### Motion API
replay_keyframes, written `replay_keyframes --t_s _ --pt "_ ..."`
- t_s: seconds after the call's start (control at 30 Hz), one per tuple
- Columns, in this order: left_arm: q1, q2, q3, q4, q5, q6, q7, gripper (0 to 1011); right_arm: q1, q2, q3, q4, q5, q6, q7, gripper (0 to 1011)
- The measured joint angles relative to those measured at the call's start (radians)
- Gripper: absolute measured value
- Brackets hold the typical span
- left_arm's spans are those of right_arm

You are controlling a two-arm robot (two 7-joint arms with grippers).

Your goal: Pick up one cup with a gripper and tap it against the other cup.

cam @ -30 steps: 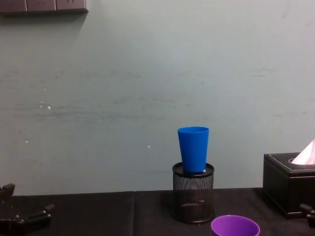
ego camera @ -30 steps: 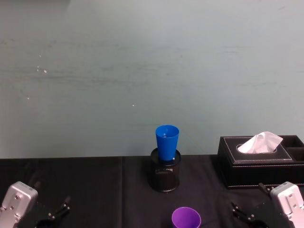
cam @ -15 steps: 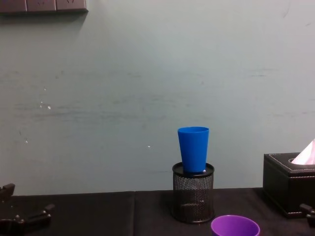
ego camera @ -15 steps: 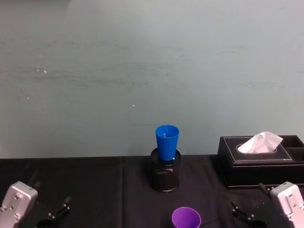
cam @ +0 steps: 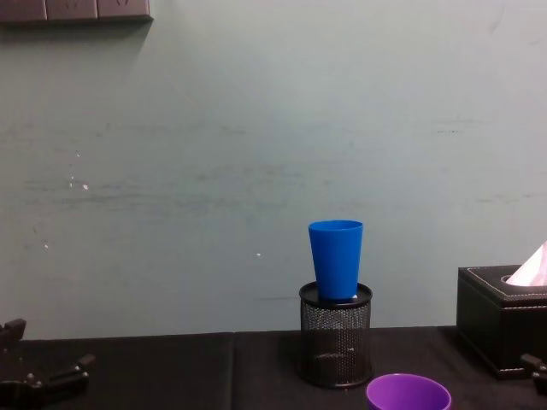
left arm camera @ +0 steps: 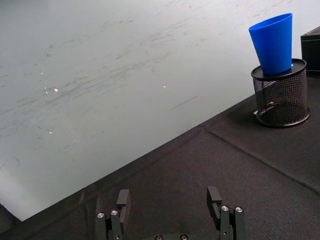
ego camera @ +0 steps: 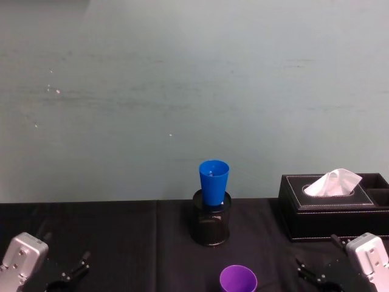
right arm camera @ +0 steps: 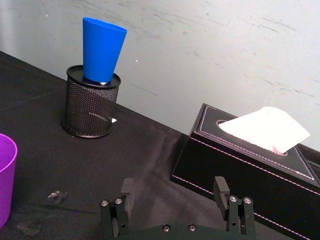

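Pre-grasp stage: left gripper (left arm camera: 169, 205) and right gripper (right arm camera: 173, 192) lay open and empty; the nearer right would presumably reach the purple cup (ego camera: 238, 280) next.

At the bottom centre of the frame, the right gripper (right arm camera: 173, 187) hangs over the black counter (right arm camera: 150, 150), its jaws standing apart with nothing between them. In the upper left, the blue cup (right arm camera: 102, 49) sits upright with its base on the flat top of an upturned black wire-mesh pen holder (right arm camera: 90, 111). The purple cup (right arm camera: 4, 177) is cut off by the lower left edge. At right, a black tissue box (right arm camera: 235, 165) shows a white tissue (right arm camera: 265, 129) poking up, with a pale wall (right arm camera: 225, 50) behind.
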Motion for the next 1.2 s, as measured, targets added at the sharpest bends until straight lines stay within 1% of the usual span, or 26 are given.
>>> replay_keyframes --t_s 0.8,0.97,1.2 --pt "0.0 0.0 0.0 0.0 0.0 0.0 0.0 1000 0.0 0.0 0.0 0.0 0.0 0.0 0.0 1003" --pt "0.0 0.0 0.0 0.0 0.0 0.0 0.0 1000 -0.004 -0.007 0.014 -0.003 0.0 -0.01 0.012 1003" --pt "0.0 0.0 0.0 0.0 0.0 0.0 0.0 1000 -0.031 -0.007 0.044 -0.047 0.011 -0.018 0.034 1003"
